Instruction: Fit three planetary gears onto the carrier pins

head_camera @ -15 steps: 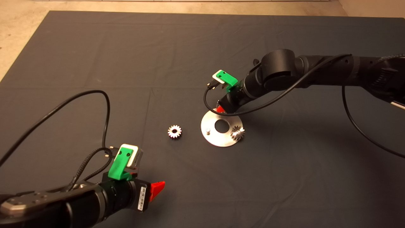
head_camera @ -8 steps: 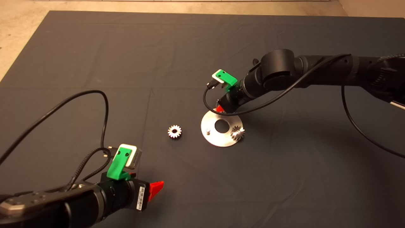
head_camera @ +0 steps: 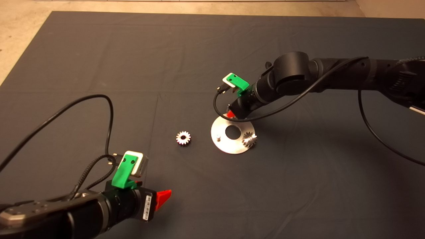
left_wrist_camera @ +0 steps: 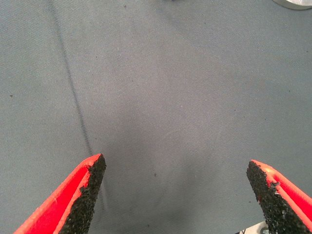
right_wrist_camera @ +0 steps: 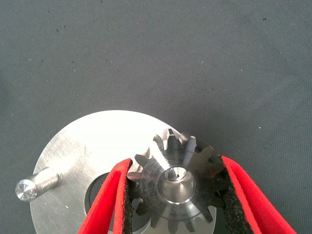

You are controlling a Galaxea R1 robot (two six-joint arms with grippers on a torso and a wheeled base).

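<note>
Between the two red fingers of your right gripper [right_wrist_camera: 175,195] sits a planetary gear [right_wrist_camera: 176,183], its central hole already threaded over a carrier pin whose silvery tip shows through the bore. The black pads [right_wrist_camera: 127,204] press against the teeth on both sides, so the gripper is closed narrowly around the gear. Beneath it lies the shiny round plate [right_wrist_camera: 92,141], and just beyond the fingers on one side a bare pin [right_wrist_camera: 36,184] stands unfilled.

From the head camera, that right gripper [head_camera: 231,114] leans down onto the far edge of the plate [head_camera: 225,144]. Nearer you on the plate, a second gear [head_camera: 249,139] is seated on its pin, and the empty pin [head_camera: 218,137] rises on the plate's other side. A third gear [head_camera: 183,137] lies loose on the dark mat [head_camera: 99,49], well apart from both grippers, between the plate and your left arm.

Your left gripper [head_camera: 162,197] waits low over the mat near you, fingers spread wide with nothing between them; its wrist camera shows mostly bare fabric.

These gears look like solid metal: stiff, likely dense for their size, and smooth enough to slip. Gripping across opposite teeth, as the right gripper does, seems the surest hold, with the bore kept level so it does not bind on the pin.

A small white label with a barcode sits on the left wrist housing [head_camera: 146,207]; its print is too small to read. No other writing shows.
</note>
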